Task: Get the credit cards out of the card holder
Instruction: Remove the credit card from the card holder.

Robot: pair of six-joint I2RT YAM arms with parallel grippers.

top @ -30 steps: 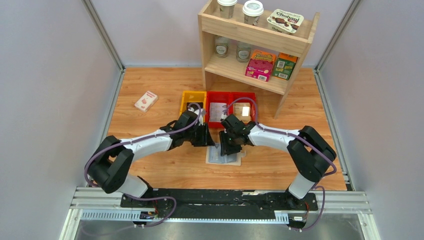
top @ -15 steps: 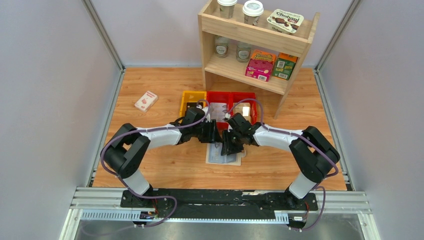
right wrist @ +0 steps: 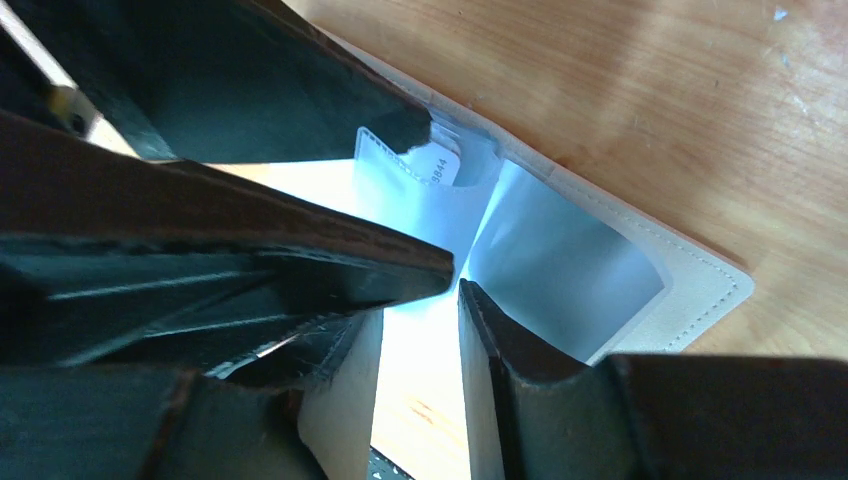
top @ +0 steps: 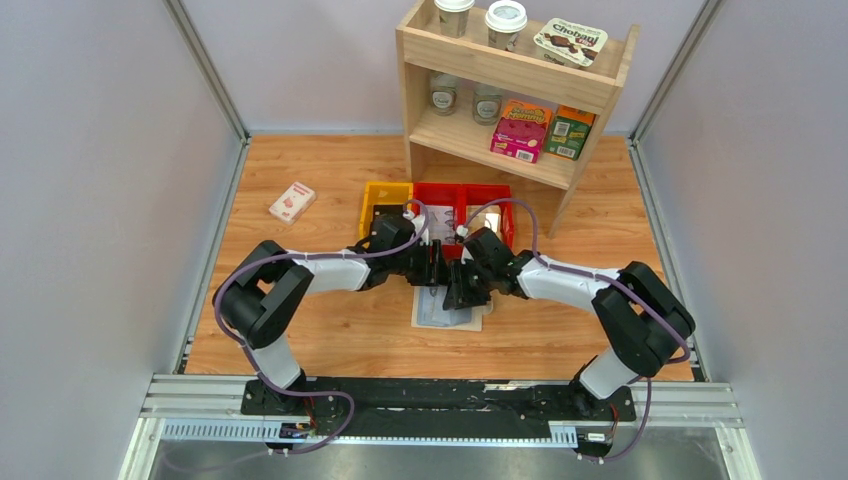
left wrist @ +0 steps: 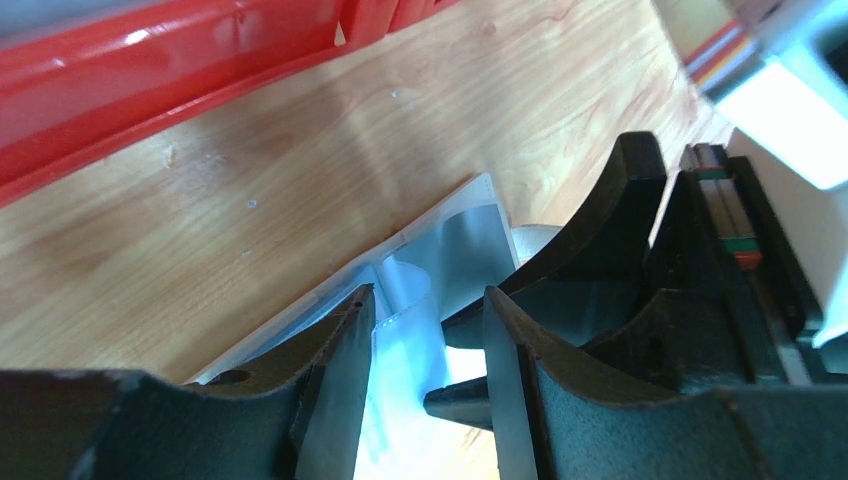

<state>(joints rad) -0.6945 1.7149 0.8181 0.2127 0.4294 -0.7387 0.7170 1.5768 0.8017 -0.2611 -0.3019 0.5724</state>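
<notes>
The card holder (top: 447,316) is laid open on the table (top: 330,330), lining (right wrist: 570,260) upward, directly beneath both grippers, which are positioned tip to tip above it. The left gripper (left wrist: 430,312) is held low over the lining with its jaws spread; pale lining is seen through the gap and nothing is clamped between them. The right gripper (right wrist: 458,284) is set just opposite, its fingertips close beside those of the left. Its jaws are parted by a narrow gap only, and whether the lining's edge is nipped there cannot be told, the area being overexposed. One card (right wrist: 441,166), marked with printed digits, is seated in the lining just beyond the right fingertips, beneath a left finger (right wrist: 300,90). A red bin (left wrist: 150,70) is located beyond the left gripper.
</notes>
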